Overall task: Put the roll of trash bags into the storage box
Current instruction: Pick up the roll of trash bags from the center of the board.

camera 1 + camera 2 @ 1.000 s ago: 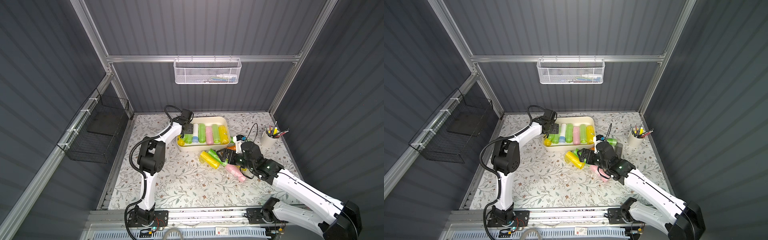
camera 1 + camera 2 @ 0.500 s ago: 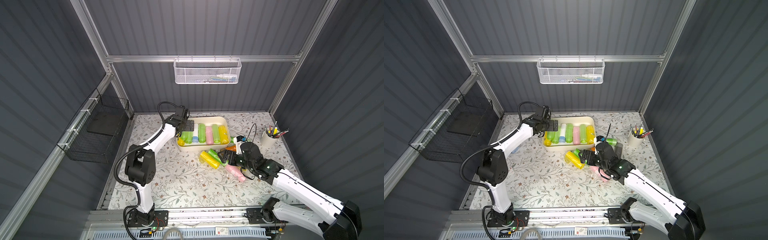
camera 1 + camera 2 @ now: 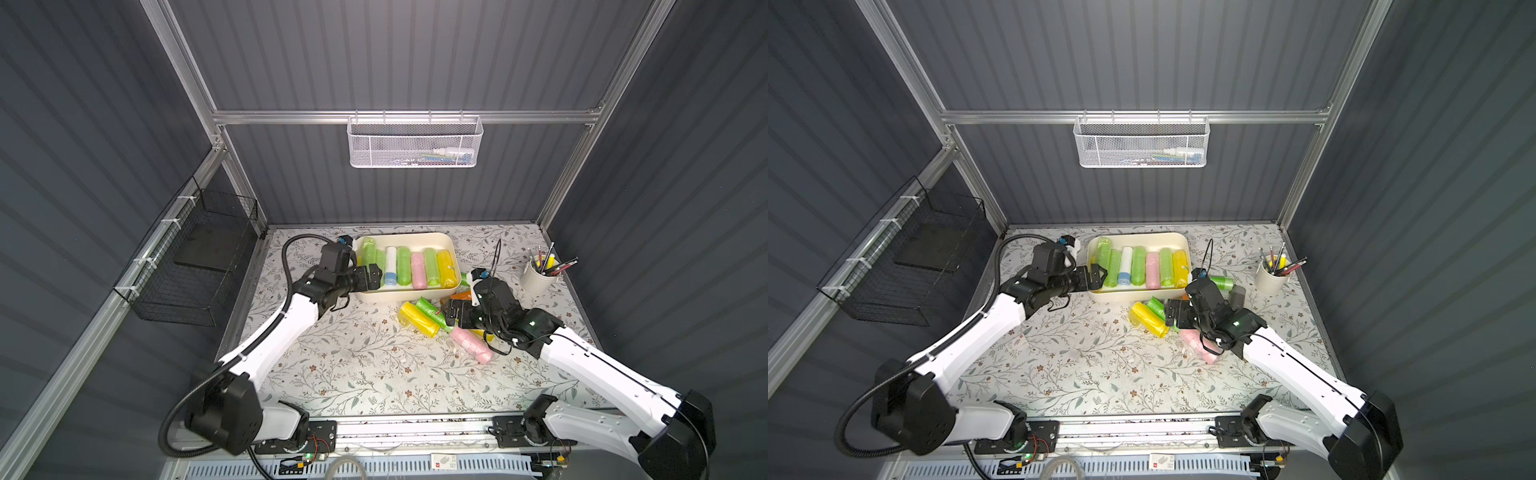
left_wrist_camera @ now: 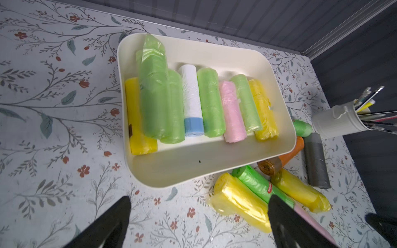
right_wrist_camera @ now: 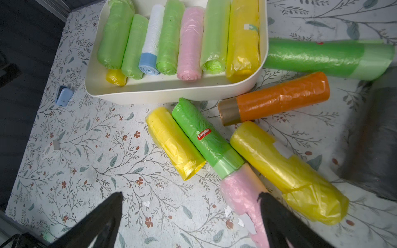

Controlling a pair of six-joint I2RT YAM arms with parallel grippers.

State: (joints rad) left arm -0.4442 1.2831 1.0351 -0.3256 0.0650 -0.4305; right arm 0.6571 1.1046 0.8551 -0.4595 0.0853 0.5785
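The cream-white storage box (image 3: pixel 399 296) (image 4: pixel 193 165) stands at the back middle and holds several rolls of trash bags side by side. A pale green roll (image 4: pixel 153 92) lies on top of the others at the box's left end. My left gripper (image 3: pixel 376 277) (image 4: pixel 198 199) hangs open and empty just outside that end. Loose rolls lie on the table by the box's front right: yellow (image 5: pixel 175 142), green with a red label (image 5: pixel 206 137), pink (image 5: pixel 240 193), a bigger yellow (image 5: pixel 285 169) and orange (image 5: pixel 279 98). My right gripper (image 3: pixel 451 318) (image 5: pixel 190 194) hovers open over them, holding nothing.
A long green roll (image 5: pixel 322 57) and a grey roll (image 3: pixel 1237 297) lie right of the box. A white pencil cup (image 3: pixel 538 276) stands at the back right. A white mesh basket (image 3: pixel 413 141) hangs on the back rail, a black wire basket (image 3: pixel 195 257) on the left wall.
My left gripper opened fully and drew back from inside the box's left end to just outside it. My right gripper stayed open over the loose rolls, hardly moving.
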